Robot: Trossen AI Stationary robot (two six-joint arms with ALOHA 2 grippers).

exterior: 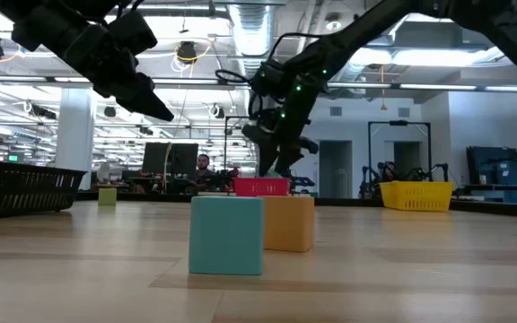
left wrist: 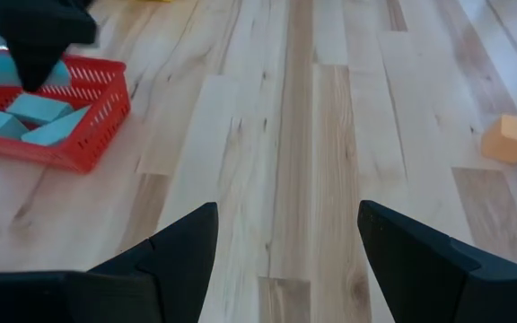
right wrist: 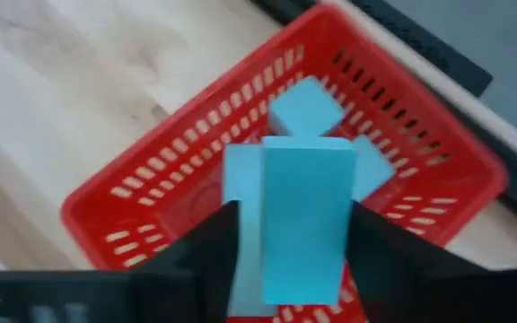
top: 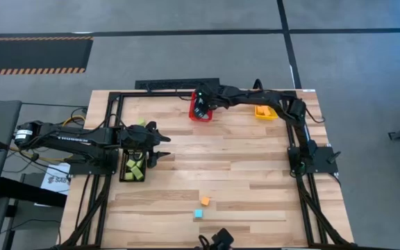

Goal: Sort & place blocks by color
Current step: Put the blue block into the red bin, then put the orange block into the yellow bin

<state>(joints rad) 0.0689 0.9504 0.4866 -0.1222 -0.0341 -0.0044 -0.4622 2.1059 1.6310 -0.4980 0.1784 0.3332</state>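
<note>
Right gripper (right wrist: 290, 238): above the red bin (right wrist: 151, 193), upper middle of the high view; jaws opening to let go of a light blue bar (right wrist: 303, 215) that stands upright between them.
Red bin contents: more light blue blocks (left wrist: 34, 112); their number is hard to make out behind the bar.
Left gripper (left wrist: 285, 238): left of centre in the high view, beside the black bin (top: 132, 167); jaws apart, nothing between them.
Black bin contents: lime green blocks (top: 135, 167).
Loose on the worktop (top: 242, 153): an orange cube (top: 205, 201) and a light blue cube (top: 198, 214), lower middle, near each other.
Yellow bin (top: 265, 111): upper right, partly hidden by the right arm; orange blocks inside.
</note>
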